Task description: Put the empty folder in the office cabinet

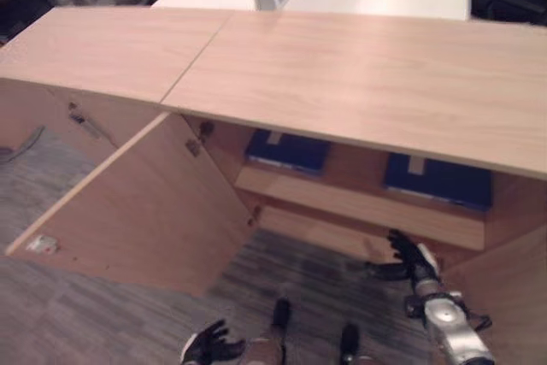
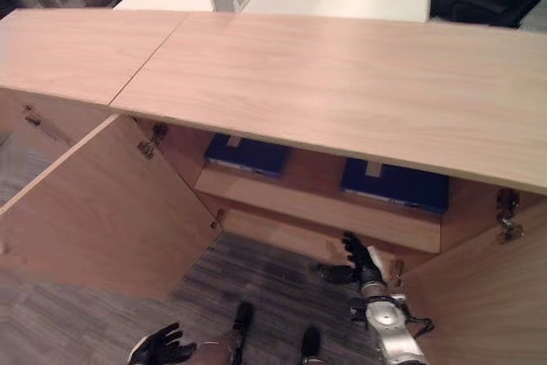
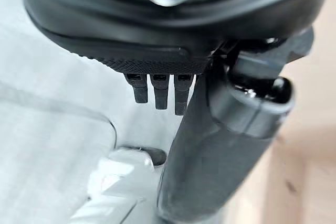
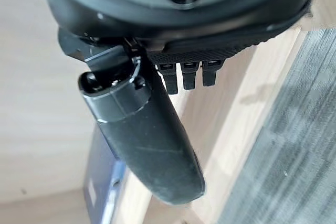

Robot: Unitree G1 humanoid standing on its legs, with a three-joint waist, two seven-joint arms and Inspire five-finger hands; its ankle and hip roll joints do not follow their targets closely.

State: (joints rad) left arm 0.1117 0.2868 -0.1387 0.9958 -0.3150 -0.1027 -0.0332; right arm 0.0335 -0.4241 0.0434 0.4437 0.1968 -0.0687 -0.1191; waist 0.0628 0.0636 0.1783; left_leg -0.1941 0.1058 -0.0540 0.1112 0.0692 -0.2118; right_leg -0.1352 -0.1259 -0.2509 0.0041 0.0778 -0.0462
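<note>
Both dark robot hands empty, fingers spread

Right hand [image 1: 408, 261] hovers lower right before the open light-wood cabinet [image 1: 359, 211], dark blue folders [image 1: 438, 180] shelved inside; left hand [image 1: 209, 344] hangs bottom centre, likely idle.

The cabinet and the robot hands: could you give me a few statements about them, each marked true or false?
1. The cabinet has both doors shut. False: the left door is swung wide open and the inside shows.
2. Two blue folders lie on the shelf. True: one folder to the left, another folder to the right.
3. The right robot hand holds a folder. False: its fingers are spread and hold nothing, in front of the cabinet's lower opening.
4. The left robot hand hangs low over the carpet. True.
5. The cabinet's top carries a stack of books. False: the top is bare wood.
</note>
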